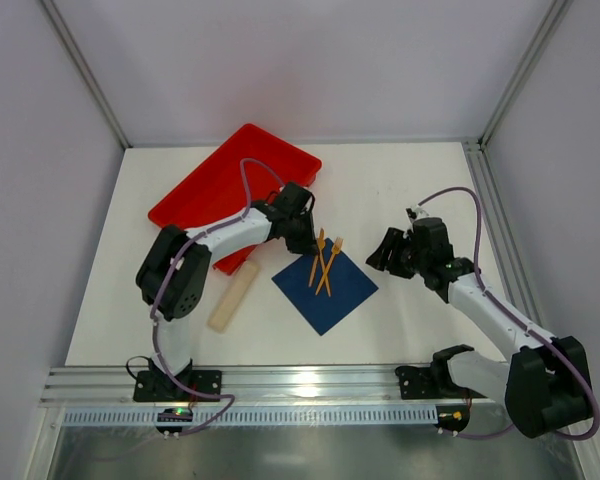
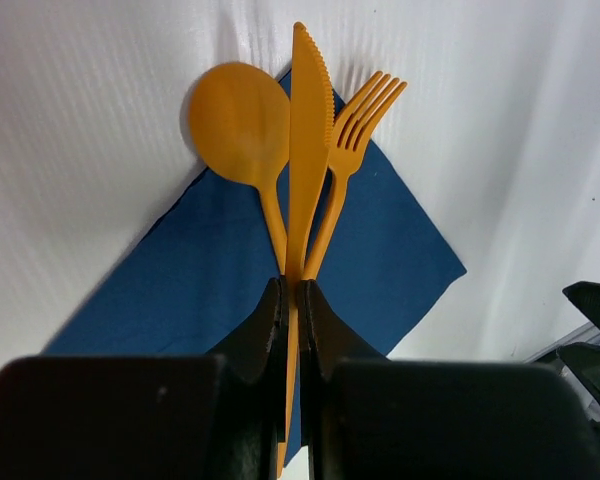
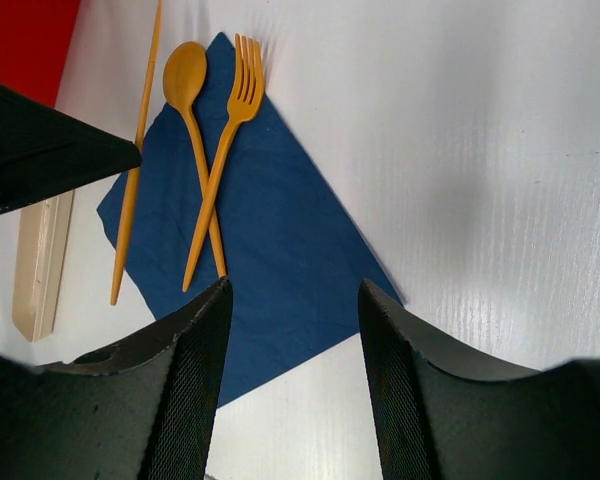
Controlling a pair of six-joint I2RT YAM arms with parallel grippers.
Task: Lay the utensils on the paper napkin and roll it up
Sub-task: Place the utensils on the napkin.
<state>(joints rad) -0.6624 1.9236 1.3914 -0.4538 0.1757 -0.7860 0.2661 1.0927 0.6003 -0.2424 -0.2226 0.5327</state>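
Near the middle of the white tabletop (image 1: 410, 190), the navy paper napkin (image 1: 330, 290) is lying flat, turned like a diamond. An orange spoon (image 3: 185, 75) and fork (image 3: 242, 85) are resting crossed on its far corner, their heads reaching just past the paper's edge. The left claw (image 2: 292, 300) is pinching the orange knife (image 2: 308, 150) by its handle, holding it on edge just beside the spoon; whether the blade is touching the paper is unclear. The right claw (image 3: 292, 330) is hovering near the napkin's right corner, fingers about half open and gripping nothing. A beige strip (image 1: 232, 298) is lying just beside the red tray (image 1: 215, 180).
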